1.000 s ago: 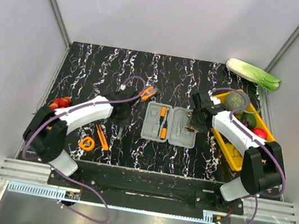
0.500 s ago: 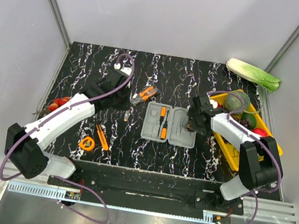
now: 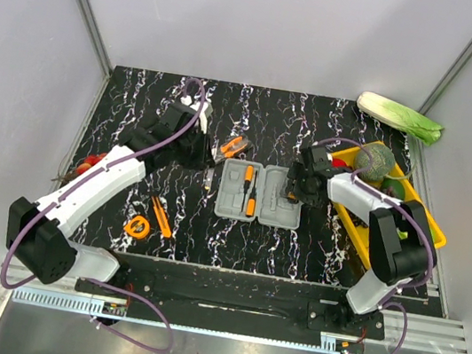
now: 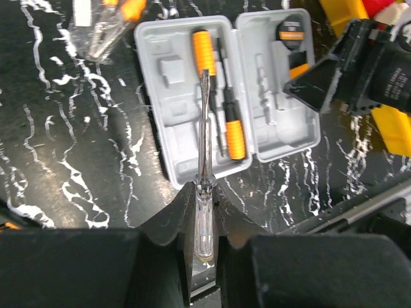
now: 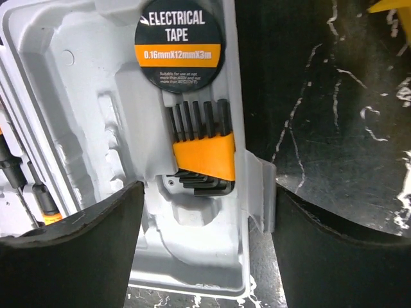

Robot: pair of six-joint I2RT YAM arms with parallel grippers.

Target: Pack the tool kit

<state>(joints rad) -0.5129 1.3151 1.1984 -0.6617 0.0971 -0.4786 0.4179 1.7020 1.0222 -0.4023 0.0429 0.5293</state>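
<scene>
The grey tool kit case (image 3: 260, 195) lies open on the black marbled table. Its left half holds two orange-handled screwdrivers (image 4: 234, 128). Its right half holds a roll of electrical tape (image 5: 178, 38) and an orange hex-key set (image 5: 202, 153). My left gripper (image 3: 203, 156) hovers left of the case, shut on a clear-handled screwdriver (image 4: 204, 212) whose shaft points over the left half. My right gripper (image 5: 205, 212) is open, its fingers straddling the right half's outer edge and latch (image 5: 260, 192). Orange-handled pliers (image 3: 233, 148), a tape measure (image 3: 137, 227) and an orange knife (image 3: 160, 216) lie loose on the table.
A yellow tray (image 3: 424, 212) of vegetables stands right of the case, close behind the right arm. A cabbage (image 3: 400, 118) lies at the back right corner. Red tomatoes (image 3: 90, 163) sit by the table's left edge.
The left arm has lifted the clear-handled screwdriver higher beside the case. The right gripper and the case have shifted a little left.
</scene>
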